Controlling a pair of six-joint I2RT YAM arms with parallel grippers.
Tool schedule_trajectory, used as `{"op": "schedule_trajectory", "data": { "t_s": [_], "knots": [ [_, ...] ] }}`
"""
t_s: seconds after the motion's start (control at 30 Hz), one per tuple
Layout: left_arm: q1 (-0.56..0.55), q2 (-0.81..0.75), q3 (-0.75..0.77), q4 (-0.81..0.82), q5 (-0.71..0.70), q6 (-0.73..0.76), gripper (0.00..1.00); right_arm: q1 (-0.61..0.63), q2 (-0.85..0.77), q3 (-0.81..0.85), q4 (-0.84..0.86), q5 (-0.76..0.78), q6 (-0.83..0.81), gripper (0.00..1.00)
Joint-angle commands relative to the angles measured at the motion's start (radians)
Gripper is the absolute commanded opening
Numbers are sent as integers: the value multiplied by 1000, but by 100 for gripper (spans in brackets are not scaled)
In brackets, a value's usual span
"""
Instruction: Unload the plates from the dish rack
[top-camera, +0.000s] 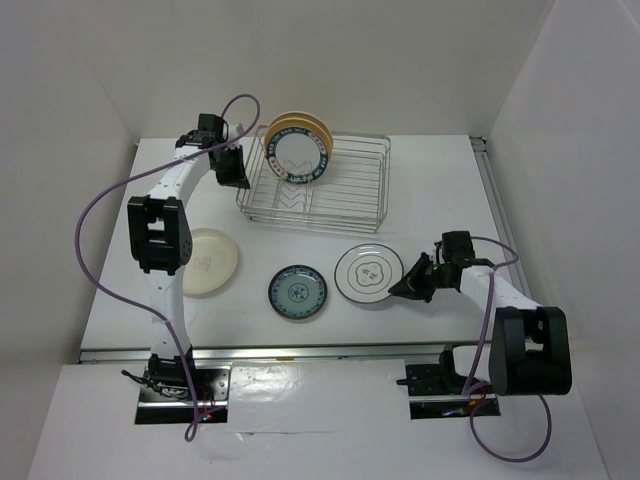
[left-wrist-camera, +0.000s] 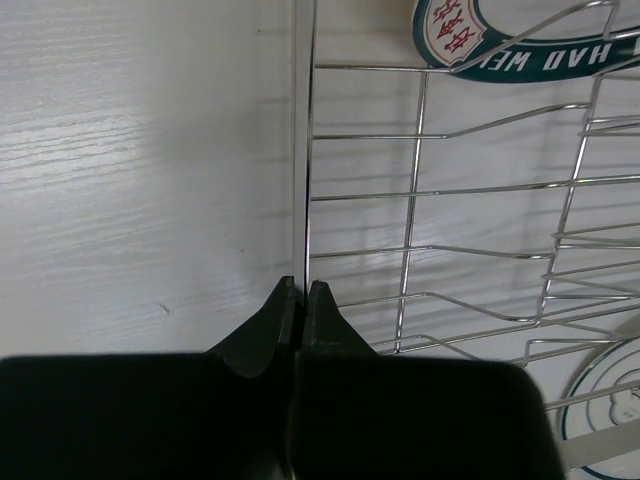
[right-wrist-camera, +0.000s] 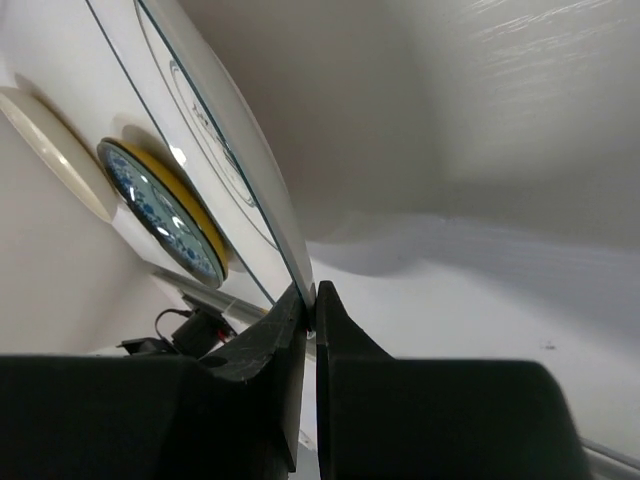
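left gripper (left-wrist-camera: 303, 290): pressed together, pinching the left rim wire of the rack (top-camera: 345, 190)
right gripper (right-wrist-camera: 312, 295): pinching the right rim of the ringed plate (top-camera: 368, 272); edge sits right between the fingertips
ringed plate: on the surface (top-camera: 440, 190), in front of the rack; white, glossy, thin dark ring, faint centre motif
rack: far centre of the surface; silver wire, rectangular, raised sides, prong row
rimmed plate (top-camera: 300, 157): upright in the rack's far-left end, near the left gripper; white centre, dark-blue rim with lettering and red marks
tan plates (top-camera: 295, 124): upright right behind the rimmed plate, touching it; count unclear
blue plate (top-camera: 297, 293): flat, just left of the ringed plate; small, round, blue pattern, yellow underside in the right wrist view
cream plate (top-camera: 207, 262): flat, left of the blue plate, beside the left arm; plain, matte
surface: white, faint wood grain
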Motion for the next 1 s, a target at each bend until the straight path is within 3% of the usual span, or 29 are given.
{"op": "schedule_trajectory", "data": {
  "t_s": [0.0,0.13,0.23,0.33,0.47,0.7,0.8,0.9,0.97],
  "knots": [
    [32,-5,-107,-23,175,-140,0,-27,25,-40,79,-11,30,0],
    [41,-68,-184,23,152,-212,0,-37,59,-51,103,-11,43,2],
    [62,-116,-255,75,193,-275,0,-37,80,-51,116,1,52,21],
    [52,-125,-267,86,206,-276,0,-37,109,-27,93,30,43,25],
    [16,-96,-197,52,164,-199,0,-37,119,16,30,70,20,42],
    [-24,18,55,-85,-5,-23,0,-37,88,64,-39,118,-2,42],
    [-24,8,20,-85,-5,-38,0,-37,51,99,-85,150,-22,44],
    [-24,-5,-14,-71,27,-67,0,-37,28,147,-139,179,-31,53],
    [-24,-5,-37,-71,43,-99,0,-37,16,190,-168,191,-40,65]
  ]
}}
